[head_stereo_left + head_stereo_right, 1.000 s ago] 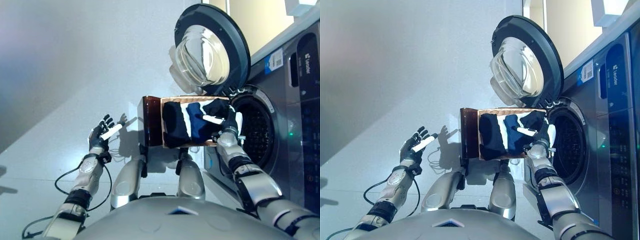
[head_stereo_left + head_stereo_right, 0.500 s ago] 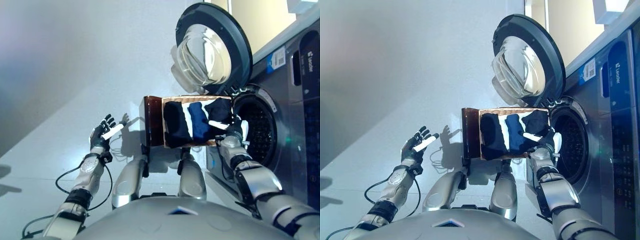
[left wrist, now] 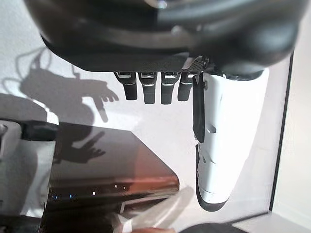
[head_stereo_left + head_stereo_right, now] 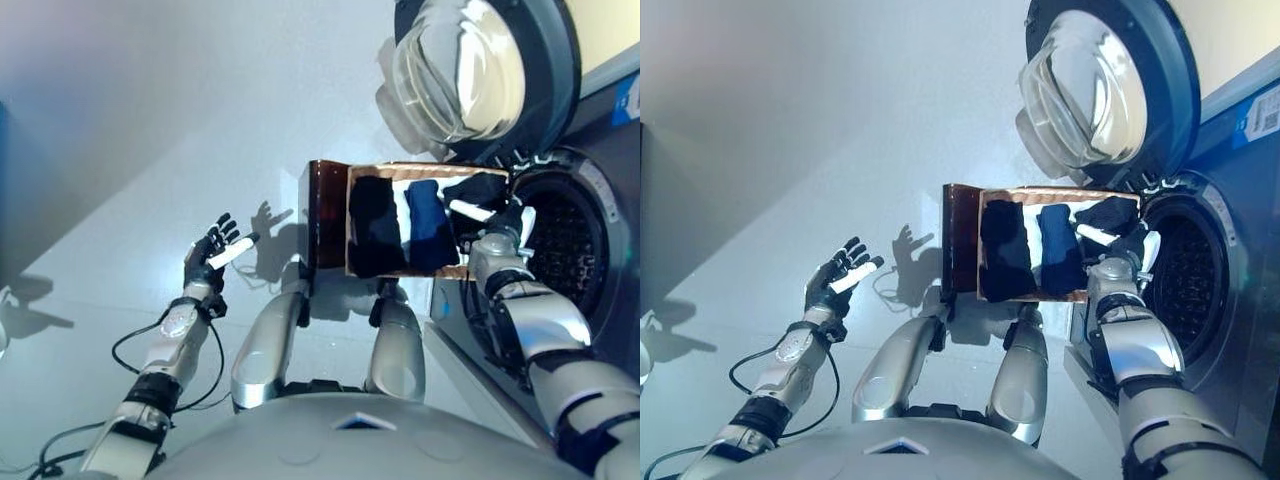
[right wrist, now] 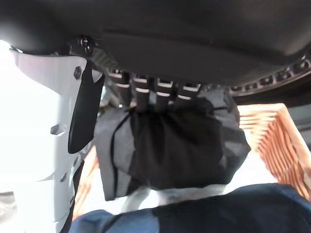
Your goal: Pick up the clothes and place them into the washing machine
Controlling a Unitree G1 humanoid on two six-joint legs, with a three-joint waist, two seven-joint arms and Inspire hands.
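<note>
The right hand (image 4: 507,222) is at the basket's end nearest the washing machine, its fingers (image 5: 146,90) open and resting on a black garment (image 5: 180,145) and its white-covered thumb (image 5: 43,145) standing out beside them, so the cloth is not in its grasp. That black garment (image 4: 1108,213) lies bunched at the corner of the wicker basket (image 4: 330,215), just beside the rim of the machine's round opening. Next to it in the basket lie a dark blue piece (image 4: 430,225) and another black piece (image 4: 372,225), with strips of white cloth (image 4: 1032,235) showing between them; all the clothes are in the basket. The basket has a woven orange rim (image 5: 272,141), and it sits on a glossy dark brown stand in front of the robot. The washing machine (image 4: 1250,240) stands at the right, grey, with its drum (image 4: 565,250) open and dark inside, and its round door (image 4: 1110,85) with a domed glass window swung wide above the basket. The left hand (image 4: 837,280) hangs well apart at the left over the pale floor (image 4: 120,180), its fingers (image 3: 146,87) spread and relaxed, empty
</note>
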